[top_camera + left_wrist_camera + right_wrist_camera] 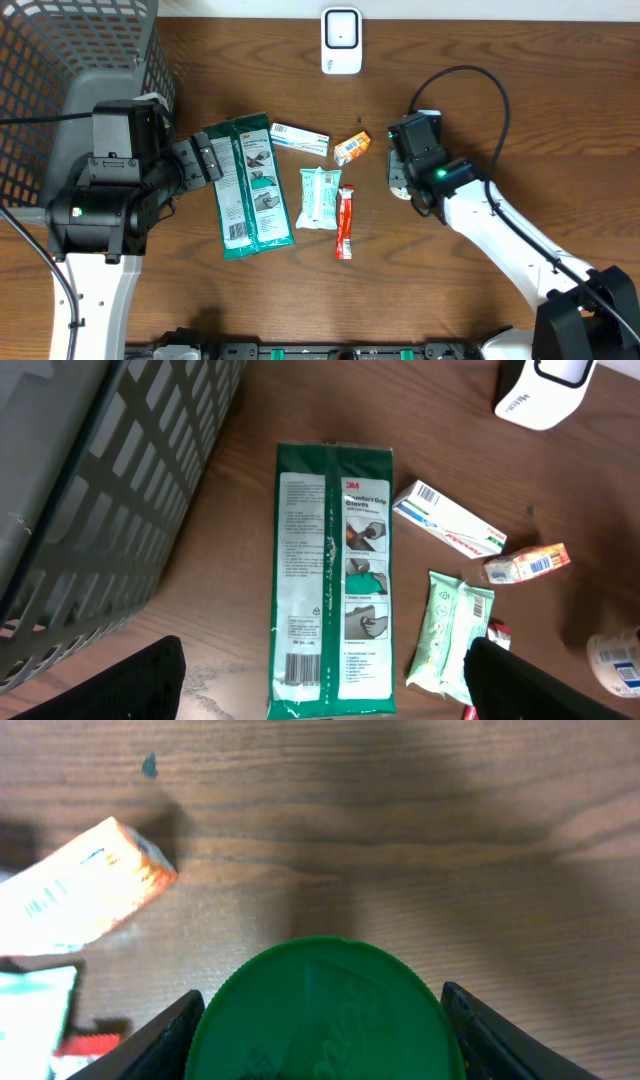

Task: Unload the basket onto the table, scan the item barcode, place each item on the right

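Green-lidded jar (322, 982) sits clamped in my right hand (320, 1008); rigid, smooth plastic, likely light and slippery, so its top rim looks the safest hold. Left hand (325, 680) gapes wide.

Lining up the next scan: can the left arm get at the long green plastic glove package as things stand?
Probably yes: the left gripper, jaws open, hangs well above the long green plastic glove package, and nothing lies on it.
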